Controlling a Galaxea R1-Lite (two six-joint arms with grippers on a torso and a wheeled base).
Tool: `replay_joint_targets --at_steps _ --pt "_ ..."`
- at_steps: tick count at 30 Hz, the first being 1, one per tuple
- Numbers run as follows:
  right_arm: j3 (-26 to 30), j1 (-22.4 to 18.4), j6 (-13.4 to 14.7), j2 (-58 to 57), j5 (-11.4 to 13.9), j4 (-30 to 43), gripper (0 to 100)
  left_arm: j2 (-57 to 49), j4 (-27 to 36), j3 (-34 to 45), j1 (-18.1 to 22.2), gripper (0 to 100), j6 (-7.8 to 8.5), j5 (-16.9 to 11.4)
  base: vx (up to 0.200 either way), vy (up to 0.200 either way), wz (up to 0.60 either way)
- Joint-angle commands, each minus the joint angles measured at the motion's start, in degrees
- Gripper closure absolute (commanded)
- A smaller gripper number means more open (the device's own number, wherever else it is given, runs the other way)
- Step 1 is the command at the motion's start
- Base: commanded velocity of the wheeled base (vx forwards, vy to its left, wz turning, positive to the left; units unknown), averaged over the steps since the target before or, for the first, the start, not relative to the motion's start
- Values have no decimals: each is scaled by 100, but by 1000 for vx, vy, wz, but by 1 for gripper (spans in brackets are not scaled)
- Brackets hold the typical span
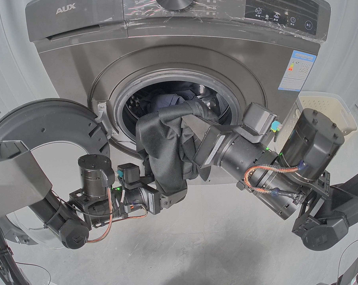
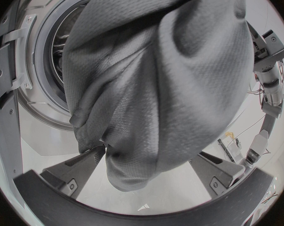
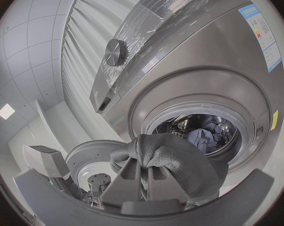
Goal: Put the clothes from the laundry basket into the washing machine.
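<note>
Head view showed the dark garment [image 1: 163, 147] with its bunched top clamped in the right gripper [image 3: 147, 170], the washing machine [image 1: 187, 60] drum just beyond, and its tail drooping between the spread fingers of the left gripper [image 2: 148, 154]. It seemed a light, limp mesh; a gathered fold would hold best.

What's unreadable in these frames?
Laundry basket interior, head view: the right arm and the basket's own wall hide it; clothes left unknown.
Drum contents, head view: the dark garment and right arm cover much of the opening.
Drum, left wrist view: the garment blocks most of it.
Panel icons, head view: too small.
</note>
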Motion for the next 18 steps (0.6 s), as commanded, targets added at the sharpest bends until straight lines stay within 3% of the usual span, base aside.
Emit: replay_joint_targets --at_steps 1,6,7,18 --pt "52 12 -10 -35 1 -4 100 194 -56 -68 -5 0 -4 58 0 0 0" --pt "114 3 -1 -106 1 -4 100 185 -83 -103 -5 0 -4 93 0 0 0" --pt "114 3 -1 -114 1 -4 100 185 -83 -103 -5 100 -4 102 0 0 0" --pt "263 -6 26 -106 9 -4 100 -193 -408 240 -392 100 23 286 0 0 0"
